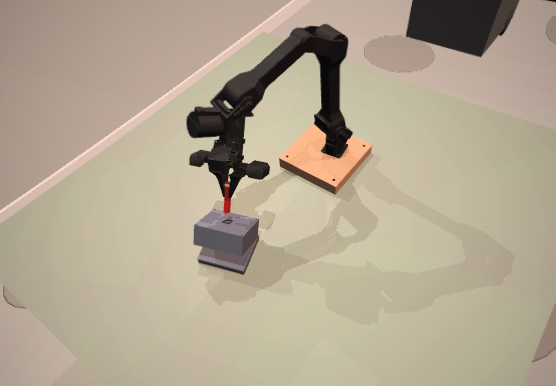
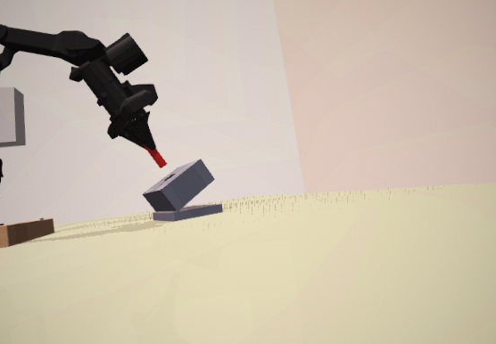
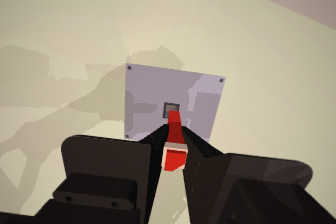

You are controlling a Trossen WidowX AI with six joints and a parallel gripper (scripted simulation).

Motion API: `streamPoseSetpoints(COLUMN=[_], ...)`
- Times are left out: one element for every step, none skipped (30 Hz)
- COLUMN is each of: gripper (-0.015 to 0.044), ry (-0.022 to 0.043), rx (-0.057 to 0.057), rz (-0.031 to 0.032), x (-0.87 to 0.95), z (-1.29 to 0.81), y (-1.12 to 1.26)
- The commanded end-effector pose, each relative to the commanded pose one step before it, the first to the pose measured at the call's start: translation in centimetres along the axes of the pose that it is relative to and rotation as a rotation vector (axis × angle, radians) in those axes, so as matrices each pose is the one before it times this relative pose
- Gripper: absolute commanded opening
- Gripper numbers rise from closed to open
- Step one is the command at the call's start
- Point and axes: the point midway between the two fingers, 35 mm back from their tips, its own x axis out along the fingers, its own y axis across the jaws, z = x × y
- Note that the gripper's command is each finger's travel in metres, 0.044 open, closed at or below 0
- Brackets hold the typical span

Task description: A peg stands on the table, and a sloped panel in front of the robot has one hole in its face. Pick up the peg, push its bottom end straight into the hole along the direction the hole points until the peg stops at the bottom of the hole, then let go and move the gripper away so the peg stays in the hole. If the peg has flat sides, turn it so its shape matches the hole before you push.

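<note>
Pincer [image 3: 176,134] clenched on red peg [image 3: 175,131], low centre of wrist view; gripped by upper end so bottom end sticks out free for insertion. Peg tilted, roughly square to sloped panel [image 3: 200,95], probably to match hole axis. Tip just short of square hole [image 3: 171,108] mid-frame, not yet in. Panel block propped on base plate [image 2: 205,209] on worktop [image 2: 330,267], exterior view centre-left.

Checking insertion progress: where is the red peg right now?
The red peg is clamped in the tool, tilted, its lower end just above the sloped panel; in the wrist view its tip lines up with the hole, not yet inserted.
</note>
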Motion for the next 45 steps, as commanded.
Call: streamPoseSetpoints(gripper=[0.0, 0.0, 0.0, 0.0, 0.0, 0.0, 0.0, 0.0, 0.0, 0.0, 0.0, 0.0, 0.0, 0.0, 0.0, 0.0, 0.0, 0.0, 0.0, 0.0, 0.0, 0.0, 0.0, 0.0, 0.0, 0.0, 0.0, 0.0, 0.0, 0.0, 0.0, 0.0, 0.0, 0.0, 0.0, 0.0, 0.0, 0.0, 0.0, 0.0, 0.0, 0.0, 0.0, 0.0, 0.0], ry=[0.00427, -0.00014, -0.0001, -0.00008, -0.00006, -0.00006, -0.00005, -0.00005, -0.00004, -0.00004, -0.00003, -0.00002, -0.00002, -0.00001, -0.00001, 0.0, -0.00001, -0.00219, -0.00219, -0.00219, -0.00219, 0.0, 0.0, 0.0, 0.0, 0.0, 0.0, 0.00001, 0.00002, 0.00003, 0.00001, 0.00003, 0.00002, 0.00003, 0.00002, 0.00003, 0.00002, 0.00003, 0.00002, 0.00003, 0.00002, 0.00002, 0.00001, 0.00001, 0.0], rx=[0.0076, 0.0, 0.0, 0.0, 0.0, 0.0, 0.0, 0.0, 0.0, 0.0, 0.0, 0.0, 0.0, 0.0, 0.0, 0.0, 0.0, -0.0019, -0.0019, -0.0019, -0.0019, 0.0, 0.0, 0.0, 0.0, 0.0, 0.0, 0.0, 0.0, 0.0, 0.0, 0.0, 0.0, 0.0, 0.0, 0.0, 0.0, 0.0, 0.0, 0.0, 0.0, 0.0, 0.0, 0.0, 0.0], rz=[0.00778, 0.00001, 0.00001, 0.00001, 0.00001, 0.00001, 0.00001, 0.00001, 0.00001, 0.00001, 0.00001, 0.00002, 0.00002, 0.00001, 0.00001, 0.0, 0.00001, -0.00057, -0.00058, -0.00058, -0.00059, -0.00001, 0.0, 0.0, 0.0, 0.0, 0.0, 0.0, 0.00001, 0.00001, 0.0, 0.00001, 0.0, 0.00001, 0.00001, 0.00001, 0.00001, 0.00001, 0.00001, 0.00001, 0.00001, 0.00001, 0.00001, 0.00001, 0.00001], x=[0.75, 0.131, 0.114, 0.107, 0.106, 0.109, 0.111, 0.11, 0.107, 0.103, 0.092, 0.086, 0.078, 0.074, 0.049, 0.017, -0.002, -0.098, -0.099, -0.099, -0.099, 0.0, 0.0, 0.0, 0.0, 0.0, 0.0, 0.004, 0.009, 0.004, 0.002, 0.0, 0.0, 0.0, 0.0, 0.0, 0.0, 0.0, 0.0, 0.0, 0.0, 0.012, 0.007, 0.007, 0.004], z=[-0.156, 0.009, 0.006, 0.002, -0.001, -0.005, -0.009, -0.012, -0.015, -0.019, -0.022, -0.026, -0.029, -0.029, -0.019, -0.007, 0.008, 0.086, 0.085, 0.085, 0.085, -0.001, 0.0, 0.0, 0.0, 0.0, 0.0, -0.013, -0.033, -0.042, -0.019, -0.04, -0.024, -0.043, -0.023, -0.043, -0.024, -0.042, -0.023, -0.039, -0.021, -0.034, -0.019, -0.017, -0.009], y=[0.102, -0.013, -0.005, -0.001, 0.003, 0.003, 0.004, 0.007, 0.008, 0.004, 0.015, 0.018, 0.019, 0.013, 0.009, 0.003, 0.01, -0.033, -0.033, -0.033, -0.033, 0.001, 0.0, 0.0, 0.0, 0.0, 0.0, 0.002, 0.005, 0.01, 0.005, 0.012, 0.007, 0.014, 0.008, 0.016, 0.009, 0.017, 0.009, 0.019, 0.01, 0.017, 0.009, 0.016, 0.008])
